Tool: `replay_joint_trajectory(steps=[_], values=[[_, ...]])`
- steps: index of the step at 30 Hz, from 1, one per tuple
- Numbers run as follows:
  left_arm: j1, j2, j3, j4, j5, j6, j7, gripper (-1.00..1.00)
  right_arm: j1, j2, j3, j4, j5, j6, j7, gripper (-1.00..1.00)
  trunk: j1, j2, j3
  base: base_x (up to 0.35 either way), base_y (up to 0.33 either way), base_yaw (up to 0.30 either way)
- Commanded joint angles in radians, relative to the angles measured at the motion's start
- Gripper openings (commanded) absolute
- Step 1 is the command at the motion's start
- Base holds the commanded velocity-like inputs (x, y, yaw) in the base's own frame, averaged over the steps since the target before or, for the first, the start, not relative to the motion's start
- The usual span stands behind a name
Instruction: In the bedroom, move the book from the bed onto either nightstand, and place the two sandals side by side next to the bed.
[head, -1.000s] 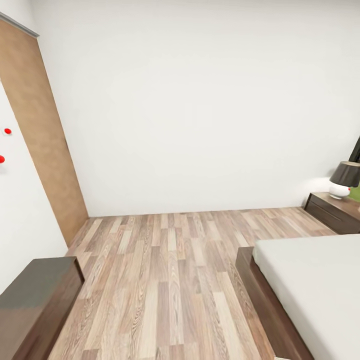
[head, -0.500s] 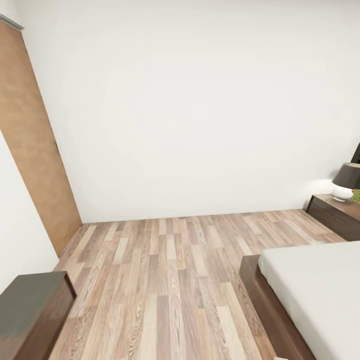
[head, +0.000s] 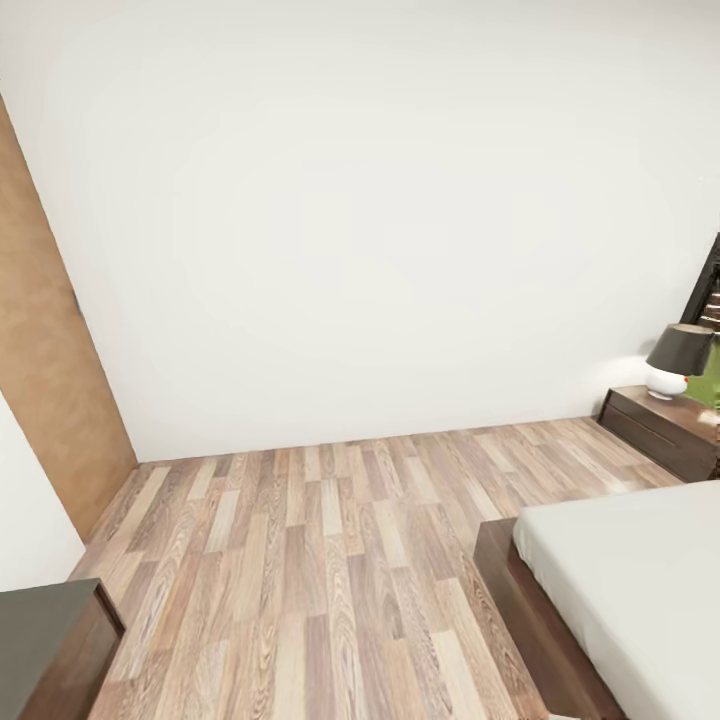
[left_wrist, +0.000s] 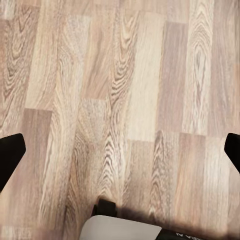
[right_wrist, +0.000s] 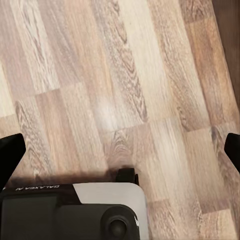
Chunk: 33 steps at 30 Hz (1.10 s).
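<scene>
Both the left gripper (left_wrist: 120, 150) and right gripper (right_wrist: 120, 150) hung with jaws spread wide and empty over the plank floor (head: 330, 560), presumably stowed for driving, while the bed (head: 640, 590) lay near right, a nightstand (head: 665, 428) beyond it.

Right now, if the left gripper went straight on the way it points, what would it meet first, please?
The left gripper, fingers spread wide, points down at the wood-plank floor. Nothing lies between, so it would likely meet the bare planks first, though how far off they are is unclear.
</scene>
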Motion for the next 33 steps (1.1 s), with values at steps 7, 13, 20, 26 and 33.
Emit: replay_joint_trajectory(steps=[7,13,20,26,33], values=[[-0.001,0.0,-0.008,0.001,0.011,-0.003,-0.005,1.0,-0.002,0.0,0.008,0.003,-0.011,0.0,0.005,1.0,0.001,-0.002,0.0,0.015,0.005,-0.277],[-0.001,0.0,-0.008,0.001,0.011,-0.003,-0.005,1.0,-0.002,0.0,0.008,0.003,-0.011,0.0,0.005,1.0,0.001,-0.002,0.003,0.001,0.0,-0.298],[-0.001,0.0,-0.008,0.001,0.011,-0.003,-0.005,1.0,-0.002,0.0,0.008,0.003,-0.012,0.0,0.005,1.0,0.001,-0.002,0.006,0.0,0.0,-0.3],[-0.001,0.0,-0.008,0.001,0.011,-0.003,-0.005,1.0,-0.002,0.0,0.008,0.003,-0.012,0.0,0.005,1.0,0.001,-0.002,0.008,0.118,0.093,-0.3],[-0.001,0.0,-0.008,0.001,0.011,-0.003,-0.005,1.0,-0.002,0.0,0.008,0.003,-0.012,0.0,0.005,1.0,0.001,-0.002,0.012,0.047,0.042,-0.3]])
